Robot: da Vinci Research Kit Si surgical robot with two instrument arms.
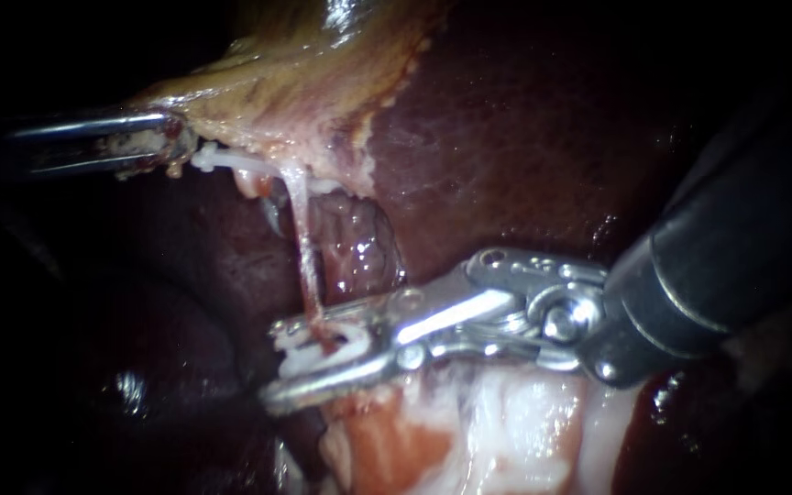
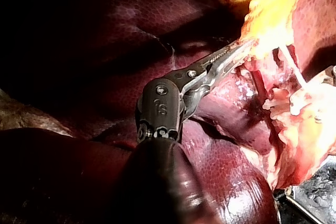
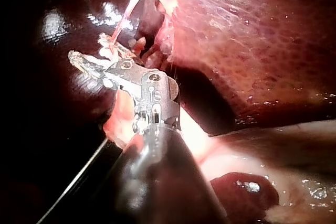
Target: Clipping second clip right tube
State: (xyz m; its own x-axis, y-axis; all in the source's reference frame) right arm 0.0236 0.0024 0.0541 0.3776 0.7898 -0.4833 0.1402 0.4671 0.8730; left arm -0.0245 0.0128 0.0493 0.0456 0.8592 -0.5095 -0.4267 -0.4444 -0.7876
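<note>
1. Jaws of my right instrument [image 1: 272, 362] stand narrow, holding a white clip [image 1: 323, 350] set about the tube [image 1: 304, 247] at its lower end.
2. Risk: I cannot tell whether the tube sits fully inside the clip. If not, closing may catch only part of it.
3. Risk: the tube is thin and stretched taut, so a sideways drag from these jaws could tear it.
4. Beside the tube's upper end, my left instrument [image 1: 176, 147] grips the gallbladder [image 1: 304, 82] edge, jaws closed on it. A slip there would slacken the tube and shift it within the clip.
5. Behind the tube lies the liver [image 1: 524, 137].
</note>
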